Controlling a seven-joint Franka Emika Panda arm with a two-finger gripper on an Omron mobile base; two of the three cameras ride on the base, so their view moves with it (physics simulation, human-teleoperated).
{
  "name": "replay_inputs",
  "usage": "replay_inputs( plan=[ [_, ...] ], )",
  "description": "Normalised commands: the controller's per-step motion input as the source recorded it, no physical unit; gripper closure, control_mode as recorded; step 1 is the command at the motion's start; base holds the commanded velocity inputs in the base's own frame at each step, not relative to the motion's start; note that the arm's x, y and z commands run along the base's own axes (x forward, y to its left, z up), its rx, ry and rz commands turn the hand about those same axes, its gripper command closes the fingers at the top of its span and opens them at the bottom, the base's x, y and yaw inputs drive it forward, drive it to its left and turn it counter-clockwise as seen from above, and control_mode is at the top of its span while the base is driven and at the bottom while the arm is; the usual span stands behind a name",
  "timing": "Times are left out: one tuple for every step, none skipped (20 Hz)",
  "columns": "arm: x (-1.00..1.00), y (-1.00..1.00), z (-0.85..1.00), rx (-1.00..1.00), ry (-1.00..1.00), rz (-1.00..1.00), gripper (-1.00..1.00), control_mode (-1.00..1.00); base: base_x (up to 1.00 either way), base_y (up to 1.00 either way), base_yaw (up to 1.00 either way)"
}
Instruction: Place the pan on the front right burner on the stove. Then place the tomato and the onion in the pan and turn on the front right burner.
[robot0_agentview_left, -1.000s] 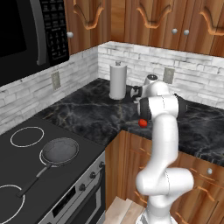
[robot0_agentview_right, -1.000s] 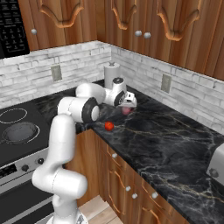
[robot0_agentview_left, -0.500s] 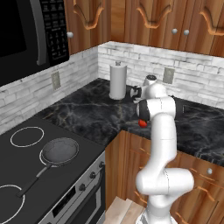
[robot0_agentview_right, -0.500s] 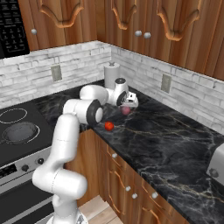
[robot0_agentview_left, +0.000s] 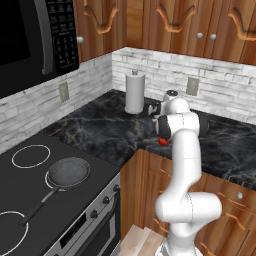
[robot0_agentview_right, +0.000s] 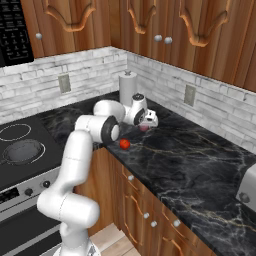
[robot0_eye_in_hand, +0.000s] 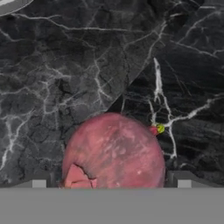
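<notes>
Four white rings mark the stove (robot0_agentview_left: 30, 200), and the pan (robot0_agentview_left: 67, 173) sits on its front right burner (robot0_agentview_left: 68, 172). My gripper (robot0_eye_in_hand: 112, 181) hangs over the onion (robot0_eye_in_hand: 113, 151) on the dark counter (robot0_agentview_right: 200, 165) — jaws spread fully wide, gripping nothing. Nearer the counter's edge lies the tomato (robot0_agentview_right: 124, 144) — apart from both.

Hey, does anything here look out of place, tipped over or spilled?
Nothing stands out. The small dark frying pan sits flat on the black glass stove, the glossy red tomato rests on the dark marble counter, and the pinkish-purple onion lies below the open claw.
</notes>
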Motion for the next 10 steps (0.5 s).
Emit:
replay_inputs(
  plan=[
    [0.18, 0.00, -0.24, 0.00, 0.00, 0.00, -1.00, -1.00, 0.00, 0.00, 0.00],
    [0.16, 0.00, -0.26, 0.00, 0.00, 0.00, -1.00, -1.00, 0.00, 0.00, 0.00],
    [0.14, 0.00, -0.24, 0.00, 0.00, 0.00, -1.00, -1.00, 0.00, 0.00, 0.00],
    [0.14, 0.00, -0.20, 0.00, 0.00, 0.00, -1.00, -1.00, 0.00, 0.00, 0.00],
    [0.16, 0.00, -0.19, 0.00, 0.01, 0.00, 1.00, -1.00, 0.00, 0.00, 0.00],
    [0.16, 0.00, -0.16, 0.00, 0.01, 0.00, 1.00, -1.00, 0.00, 0.00, 0.00],
    [0.07, 0.00, -0.07, 0.00, 0.00, 0.00, 1.00, -1.00, 0.00, 0.00, 0.00],
    [0.00, 0.00, 0.00, 0.00, 0.00, 0.00, 1.00, -1.00, 0.00, 0.00, 0.00],
    [0.00, 0.00, 0.00, 0.00, 0.00, 0.00, 1.00, -1.00, 0.00, 0.00, 0.00],
    [0.00, 0.10, 0.05, 0.00, 0.00, 0.00, 1.00, -1.00, 0.00, 0.00, 0.00]
  ],
)
